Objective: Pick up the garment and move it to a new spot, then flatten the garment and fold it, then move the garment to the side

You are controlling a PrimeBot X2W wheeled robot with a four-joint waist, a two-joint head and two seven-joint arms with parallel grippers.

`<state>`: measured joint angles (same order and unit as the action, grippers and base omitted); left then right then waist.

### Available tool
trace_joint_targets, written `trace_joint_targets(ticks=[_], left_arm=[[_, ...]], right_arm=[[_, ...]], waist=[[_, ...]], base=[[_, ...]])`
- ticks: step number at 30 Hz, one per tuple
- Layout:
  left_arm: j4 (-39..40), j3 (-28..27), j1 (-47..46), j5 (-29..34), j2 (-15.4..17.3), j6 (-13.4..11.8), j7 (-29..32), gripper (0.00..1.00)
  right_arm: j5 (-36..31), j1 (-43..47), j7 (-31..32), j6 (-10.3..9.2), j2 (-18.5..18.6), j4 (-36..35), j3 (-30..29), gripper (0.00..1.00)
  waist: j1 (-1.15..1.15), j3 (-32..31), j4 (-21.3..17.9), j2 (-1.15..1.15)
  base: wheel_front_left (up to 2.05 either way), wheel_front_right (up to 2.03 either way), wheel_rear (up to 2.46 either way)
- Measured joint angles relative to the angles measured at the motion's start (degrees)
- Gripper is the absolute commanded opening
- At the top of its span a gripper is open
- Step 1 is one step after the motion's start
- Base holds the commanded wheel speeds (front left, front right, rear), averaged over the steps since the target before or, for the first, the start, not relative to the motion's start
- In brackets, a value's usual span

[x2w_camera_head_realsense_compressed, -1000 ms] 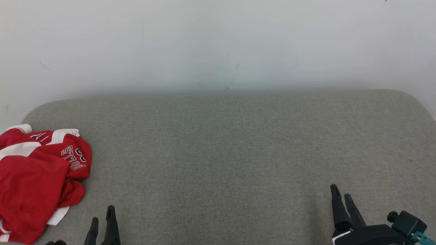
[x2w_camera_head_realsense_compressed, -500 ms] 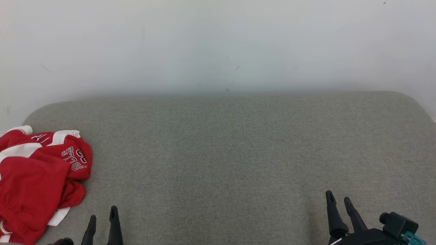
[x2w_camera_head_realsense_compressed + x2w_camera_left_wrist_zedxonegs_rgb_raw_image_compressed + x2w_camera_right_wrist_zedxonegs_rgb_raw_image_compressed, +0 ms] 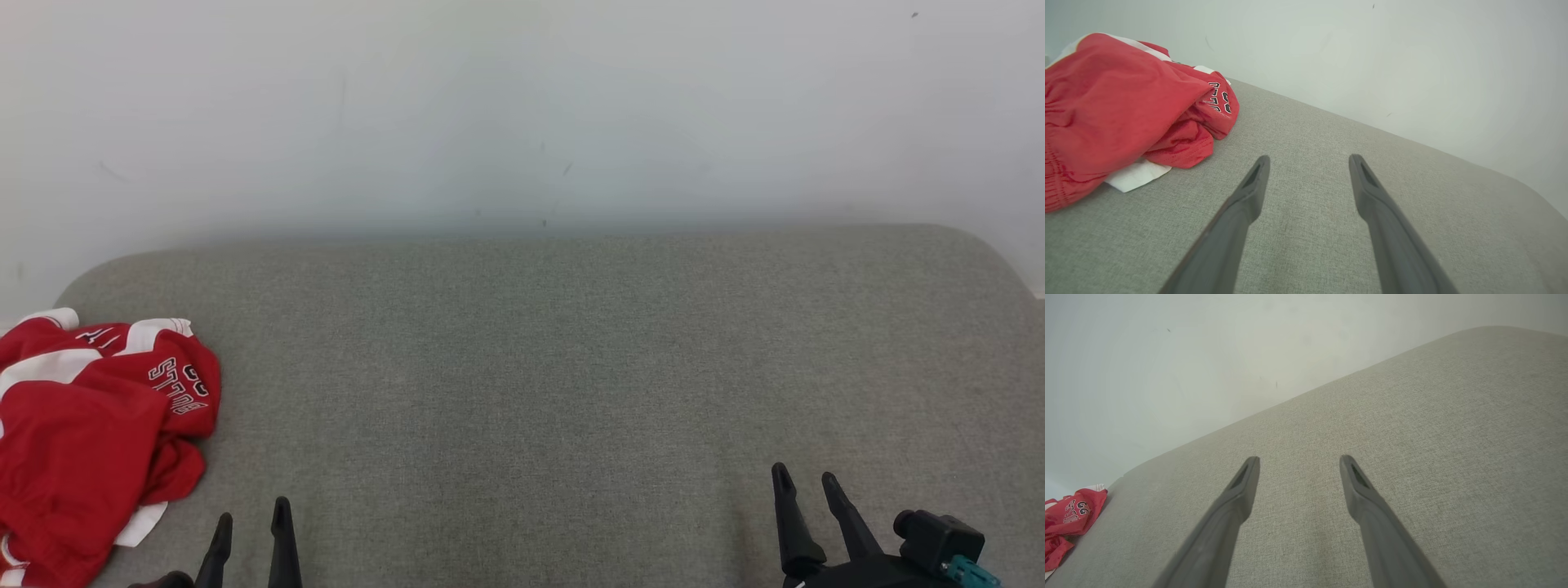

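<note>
Head view: crumpled red-and-white garment (image 3: 90, 433) on grey woven bench (image 3: 531, 367); left hand (image 3: 251, 510) near its right, released | Left wrist view: garment (image 3: 1118, 110) in soft folds, left of tapered fingers (image 3: 1249, 196) | Right wrist view: right hand (image 3: 1299, 458) released, well apart from garment (image 3: 1069, 522)

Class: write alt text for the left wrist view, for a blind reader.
A crumpled red and white garment lies at upper left on a grey fabric surface. The left tool, open and empty, points past it towards a pale wall, not touching it.
</note>
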<state>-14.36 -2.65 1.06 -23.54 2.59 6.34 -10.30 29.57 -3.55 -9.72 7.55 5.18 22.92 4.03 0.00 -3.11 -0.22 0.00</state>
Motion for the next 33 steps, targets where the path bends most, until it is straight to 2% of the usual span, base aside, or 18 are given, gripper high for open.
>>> trace_joint_targets(ticks=[18, 33], left_arm=[[-0.6, 0.14, 0.86, 9.4, 0.08, 0.21, -2.25, 1.0], [-0.91, 0.26, 1.54, 14.18, 0.12, -0.13, -3.85, 1.0]], right_arm=[[-9.84, 0.02, -1.75, 0.0, 0.55, 1.69, 1.4, 1.0], [-16.01, 0.25, -2.98, 0.0, 0.33, 2.49, 1.9, 1.0]], waist=[[0.0, -0.91, -0.2, 0.0], [0.0, -1.66, -0.28, 0.0]], base=[[0.0, 0.0, 0.0], [0.0, 0.0, 0.0]])
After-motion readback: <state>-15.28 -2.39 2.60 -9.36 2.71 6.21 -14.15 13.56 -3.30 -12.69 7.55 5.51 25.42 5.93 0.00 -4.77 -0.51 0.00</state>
